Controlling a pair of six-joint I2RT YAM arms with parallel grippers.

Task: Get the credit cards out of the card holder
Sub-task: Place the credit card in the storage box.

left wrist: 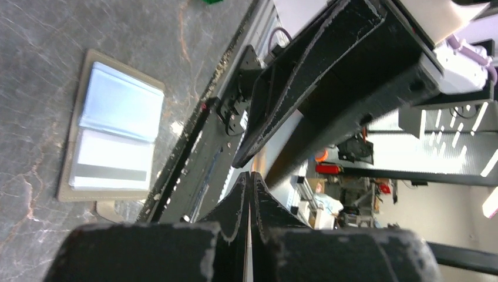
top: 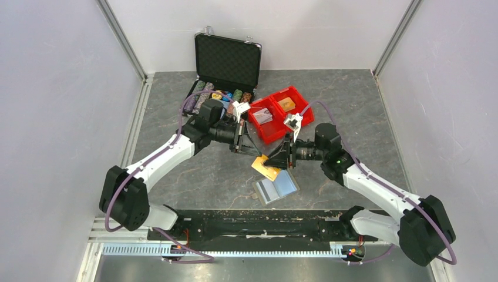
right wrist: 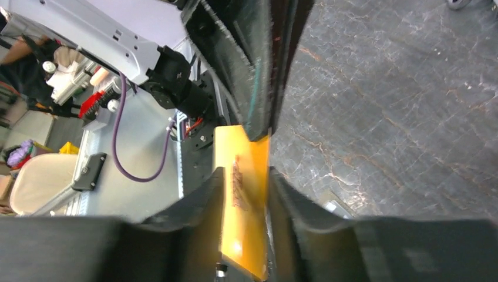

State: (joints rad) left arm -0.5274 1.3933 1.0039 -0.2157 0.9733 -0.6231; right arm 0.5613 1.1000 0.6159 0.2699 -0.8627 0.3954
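The card holder (top: 276, 189) lies open and flat on the grey table, its light blue inner panel (left wrist: 120, 97) facing up. A pale card with a grey stripe (left wrist: 111, 167) rests on its other half. An orange-yellow credit card (top: 265, 169) hangs tilted above the table between both grippers. My left gripper (top: 256, 153) is shut on the card's far edge, and a thin pale sliver shows between its fingertips (left wrist: 251, 176). My right gripper (right wrist: 244, 173) has one finger on each side of the orange card (right wrist: 246, 200). Its jaws are still apart and close to the card's faces.
A black poker-chip case (top: 226, 64) stands open at the back with chips inside it. Two red bins (top: 276, 111) holding small packs sit just behind the grippers. The black base rail (top: 252, 223) runs along the near edge, close to the card holder.
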